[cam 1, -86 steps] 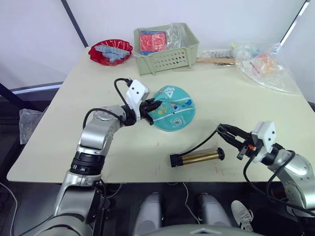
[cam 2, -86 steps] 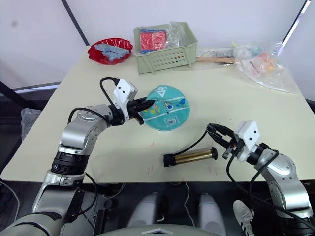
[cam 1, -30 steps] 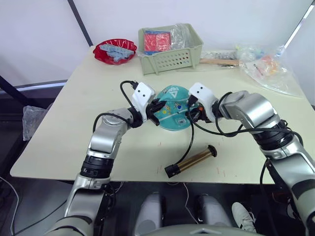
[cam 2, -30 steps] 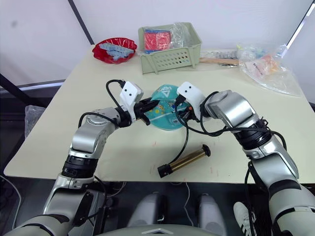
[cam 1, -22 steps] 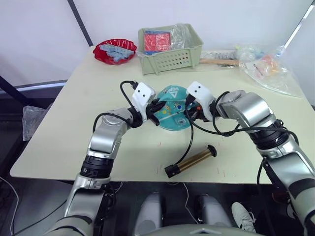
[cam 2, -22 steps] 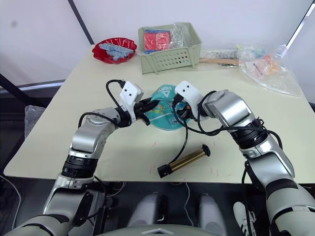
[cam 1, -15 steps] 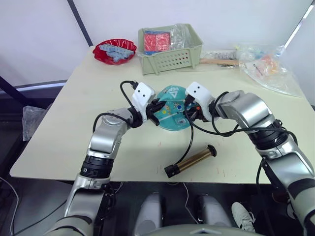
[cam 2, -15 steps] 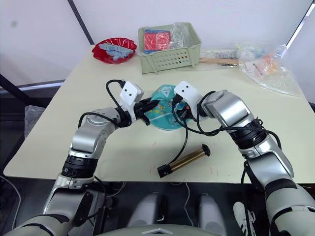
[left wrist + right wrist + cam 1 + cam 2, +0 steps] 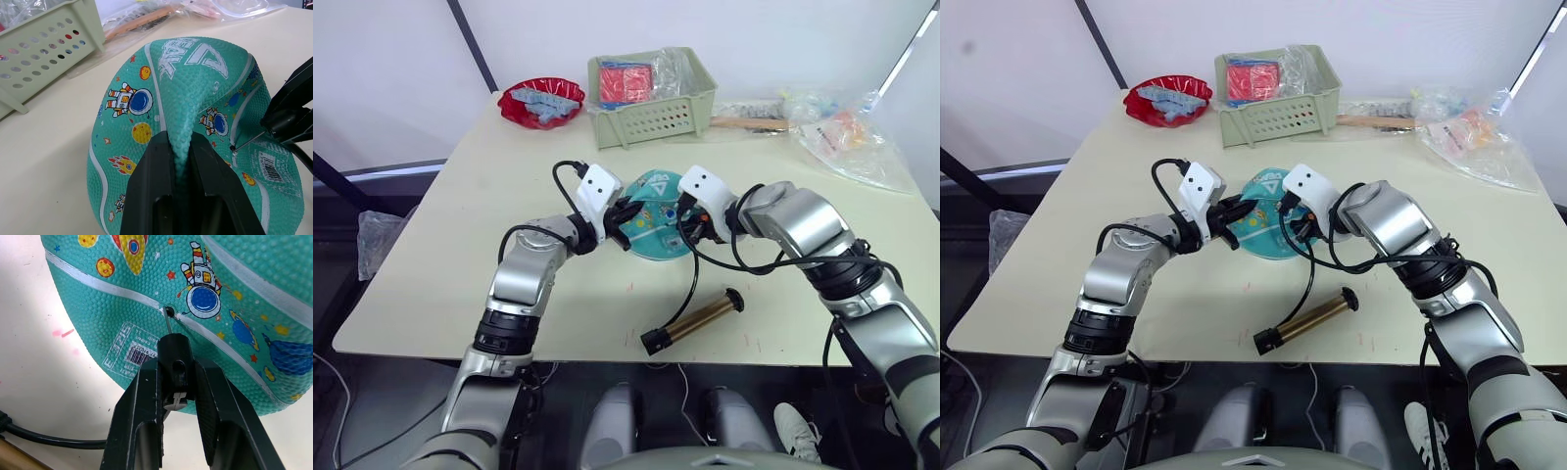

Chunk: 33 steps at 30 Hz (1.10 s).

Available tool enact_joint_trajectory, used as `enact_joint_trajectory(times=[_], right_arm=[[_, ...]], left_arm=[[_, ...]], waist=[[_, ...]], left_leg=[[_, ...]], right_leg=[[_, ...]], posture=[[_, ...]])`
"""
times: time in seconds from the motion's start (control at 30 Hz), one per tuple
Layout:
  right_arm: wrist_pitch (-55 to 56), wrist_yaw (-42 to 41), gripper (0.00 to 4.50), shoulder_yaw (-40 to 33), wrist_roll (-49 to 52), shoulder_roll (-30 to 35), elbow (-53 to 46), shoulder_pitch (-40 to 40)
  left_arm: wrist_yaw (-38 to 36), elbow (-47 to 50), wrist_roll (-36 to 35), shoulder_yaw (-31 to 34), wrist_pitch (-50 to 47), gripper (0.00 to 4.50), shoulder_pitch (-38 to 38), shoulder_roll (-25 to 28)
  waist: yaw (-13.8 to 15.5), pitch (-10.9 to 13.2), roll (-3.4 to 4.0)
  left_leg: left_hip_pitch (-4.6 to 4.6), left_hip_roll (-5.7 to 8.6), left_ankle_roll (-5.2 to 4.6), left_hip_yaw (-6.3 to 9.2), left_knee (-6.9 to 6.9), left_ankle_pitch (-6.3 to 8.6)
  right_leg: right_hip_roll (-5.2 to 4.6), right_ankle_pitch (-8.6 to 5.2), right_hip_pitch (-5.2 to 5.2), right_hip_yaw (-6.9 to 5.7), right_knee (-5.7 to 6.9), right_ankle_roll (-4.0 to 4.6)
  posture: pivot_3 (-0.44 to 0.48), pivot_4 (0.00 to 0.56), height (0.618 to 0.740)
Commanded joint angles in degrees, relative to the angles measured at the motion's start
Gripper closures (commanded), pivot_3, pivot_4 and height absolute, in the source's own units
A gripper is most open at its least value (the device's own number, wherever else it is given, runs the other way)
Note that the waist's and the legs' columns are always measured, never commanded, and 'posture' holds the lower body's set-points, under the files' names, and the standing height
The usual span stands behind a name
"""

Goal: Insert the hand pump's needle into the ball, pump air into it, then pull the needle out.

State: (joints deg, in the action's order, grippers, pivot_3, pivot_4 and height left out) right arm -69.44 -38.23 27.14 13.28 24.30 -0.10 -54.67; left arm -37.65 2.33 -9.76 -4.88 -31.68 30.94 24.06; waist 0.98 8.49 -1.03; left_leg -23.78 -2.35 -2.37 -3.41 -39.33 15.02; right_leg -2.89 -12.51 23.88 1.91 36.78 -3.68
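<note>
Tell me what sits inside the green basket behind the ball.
The green basket holds a red packet and crumpled clear plastic wrap. Its perforated front wall hides whatever lies lower down, so the rest of its contents cannot be seen.

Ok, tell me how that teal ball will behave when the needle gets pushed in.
The ball looks deflated: a fold of its skin is pinched between the left gripper fingers, so it is probably floppy and will dent. It lies flat, so rolling seems unlikely. The needle tip is at the valve hole; the left grip likely steadies it.
</note>
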Motion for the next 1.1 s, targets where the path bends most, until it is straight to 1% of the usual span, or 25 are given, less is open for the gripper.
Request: enact_joint_trajectory(times=[0.03,0.7,1.1], right_arm=[[-0.4,-0.1,4.12,1.0,-0.6,0.4,-0.5,0.8],[-1.0,1.8,4.12,-1.8,-1.4,-0.9,2.1,0.9],[-1.4,1.8,4.12,-1.5,-1.5,-0.5,2.0,1.1]], left_arm=[[-0.5,-0.9,0.0,-1.9,-0.4,4.49,-0.5,-0.9],[-0.5,-1.3,0.2,-1.7,-0.2,4.49,-0.7,-1.0],[-0.4,-1.5,0.4,-1.6,-0.1,4.49,-0.8,-1.1]], waist=[[0.0,0.0,0.00],[-0.1,0.0,0.00],[-0.1,0.0,0.01]], left_leg=[[0.00,0.00,0.00,0.00,0.00,0.00],[0.01,0.00,0.00,0.05,0.00,0.00],[0.01,0.01,0.00,0.10,0.01,0.00]], right_leg=[[0.00,0.00,0.00,0.00,0.00,0.00],[-0.02,-0.08,-0.03,-0.06,-0.01,0.13],[-0.06,-0.08,-0.04,-0.12,-0.02,0.15]], posture=[[0.000,0.150,0.738],[0.000,0.150,0.738],[0.000,0.150,0.738]])
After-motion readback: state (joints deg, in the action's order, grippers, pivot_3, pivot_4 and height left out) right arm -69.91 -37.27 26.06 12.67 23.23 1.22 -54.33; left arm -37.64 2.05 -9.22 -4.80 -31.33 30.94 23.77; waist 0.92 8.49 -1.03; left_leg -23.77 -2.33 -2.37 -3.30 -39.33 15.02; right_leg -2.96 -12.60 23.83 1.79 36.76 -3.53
